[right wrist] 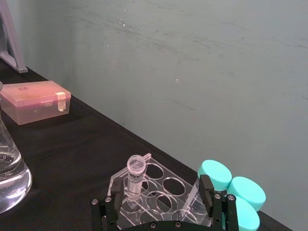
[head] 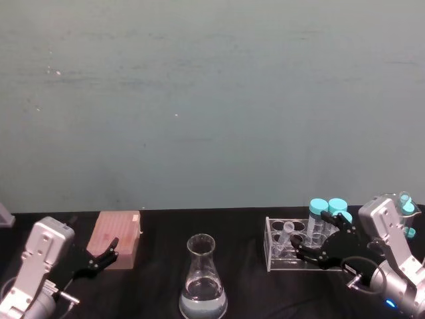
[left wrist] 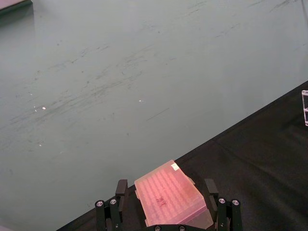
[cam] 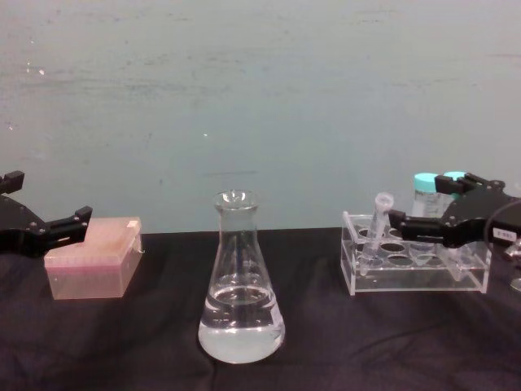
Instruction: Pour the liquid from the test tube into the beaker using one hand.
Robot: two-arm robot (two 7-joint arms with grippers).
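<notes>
Right gripper (right wrist: pixel 162 185) hangs released beside the test tube (right wrist: pixel 135 175); wrist view suggests a gap the chest view hides.

No writing can be read. The beaker (right wrist: pixel 12 179) bears faint printed marks and the box (right wrist: pixel 31 102) a pale tag, both illegible.

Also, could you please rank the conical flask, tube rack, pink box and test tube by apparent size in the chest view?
1-2. The conical flask and tube rack: unsure, the flask stands nearer.
3. The pink box.
4. The test tube.
</notes>
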